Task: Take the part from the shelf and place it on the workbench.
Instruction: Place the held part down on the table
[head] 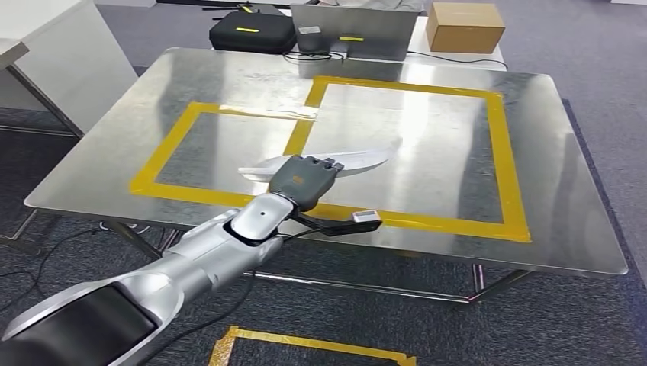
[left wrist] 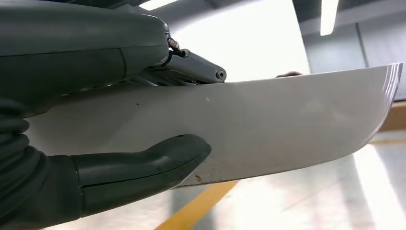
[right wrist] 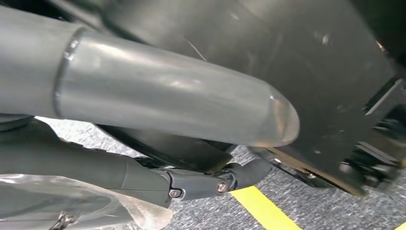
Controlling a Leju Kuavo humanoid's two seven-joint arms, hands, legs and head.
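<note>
The part (head: 368,158) is a long, curved white blade-like piece. My left hand (head: 305,180) grips it near one end and holds it low over the metal workbench (head: 435,130), above the front edge of the larger yellow-taped rectangle (head: 500,145). Whether the part touches the surface I cannot tell. In the left wrist view the part (left wrist: 277,120) stretches away from my left hand (left wrist: 62,62), with the thumb (left wrist: 143,163) under it and the darker fingers over it. My right hand (right wrist: 158,96) hangs beside my body above the carpet, its thumb and fingers apart and holding nothing.
A smaller yellow-taped rectangle (head: 179,137) lies on the workbench's left half. Behind the bench stand a black bag (head: 252,30), a grey laptop (head: 355,32) and a cardboard box (head: 465,25). A white table (head: 53,53) stands at the left. Yellow tape (head: 305,343) marks the carpet.
</note>
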